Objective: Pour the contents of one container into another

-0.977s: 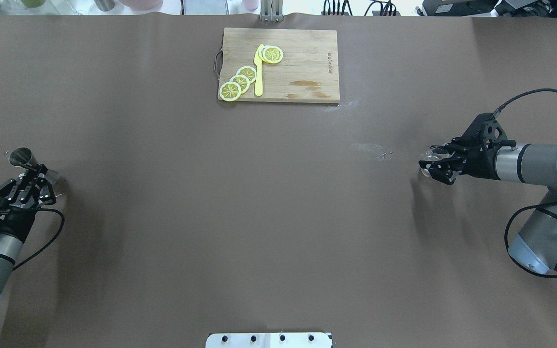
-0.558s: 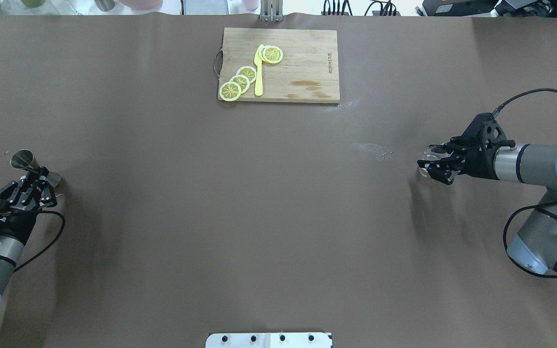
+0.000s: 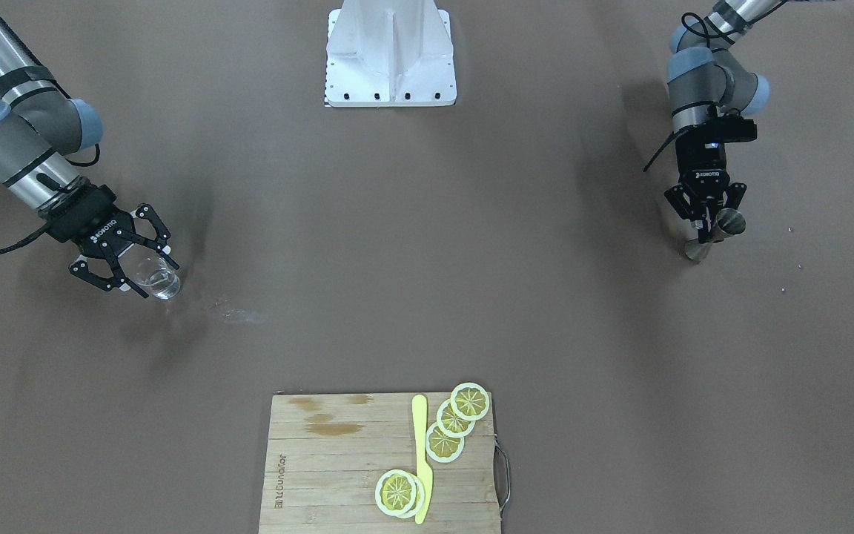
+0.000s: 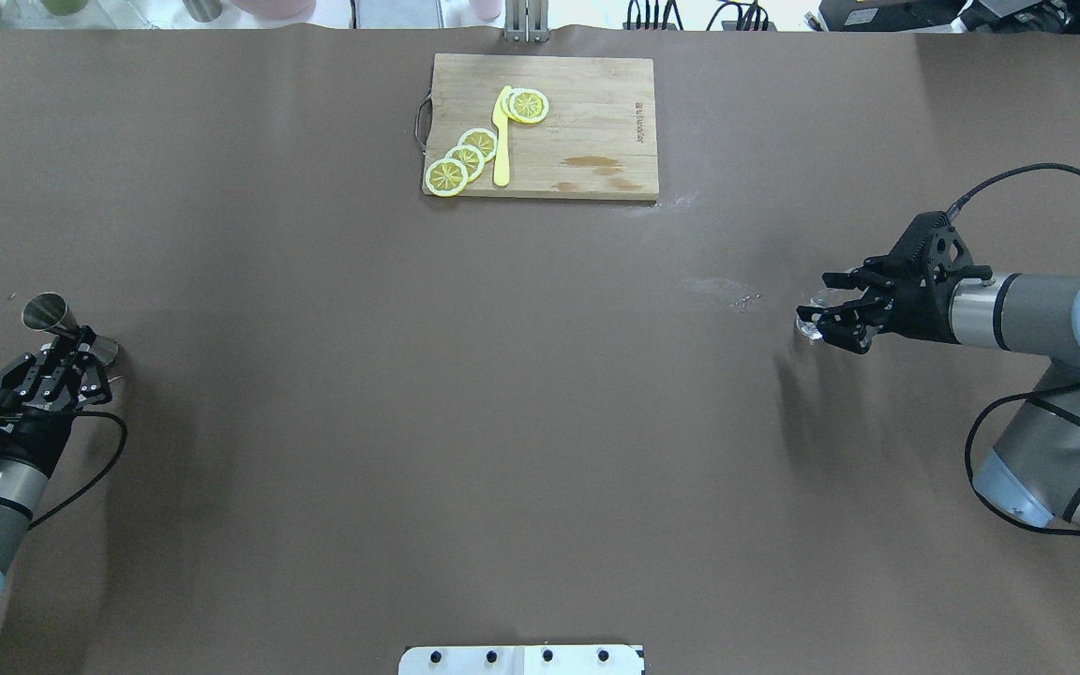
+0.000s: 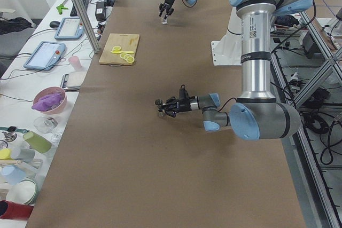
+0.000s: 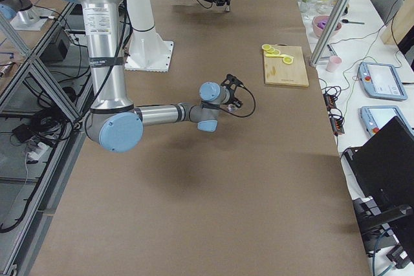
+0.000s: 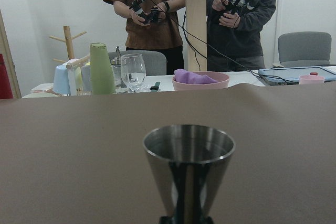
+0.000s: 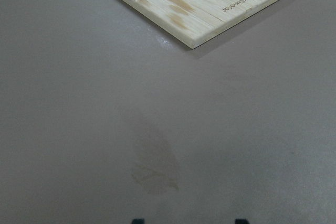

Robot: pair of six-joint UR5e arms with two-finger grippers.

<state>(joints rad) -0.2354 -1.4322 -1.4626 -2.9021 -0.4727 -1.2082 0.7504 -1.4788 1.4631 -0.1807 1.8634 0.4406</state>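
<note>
The steel jigger [image 4: 45,311] stands nearly upright at the table's far left, and my left gripper [image 4: 71,339] is shut on its narrow waist. The left wrist view shows its open upper cone [image 7: 189,153] straight ahead. In the front-facing view the jigger [image 3: 727,221] and left gripper [image 3: 710,226] are at the right. The clear glass tumbler [image 4: 809,321] sits at the right side, standing on the table between the widely spread fingers of my right gripper [image 4: 838,313]. The front-facing view shows the glass [image 3: 161,283] between the fingers of the right gripper [image 3: 156,277]. It is out of the right wrist view.
A wooden cutting board [image 4: 587,112] with lemon slices [image 4: 465,157] and a yellow knife [image 4: 502,141] lies at the far middle. A faint whitish smear [image 4: 723,286] marks the brown cover left of the glass. Two people stand beyond the table [image 7: 173,19].
My left gripper has held still with the jigger. My right gripper has shifted slightly left, toward the table's middle, carrying the glass.
</note>
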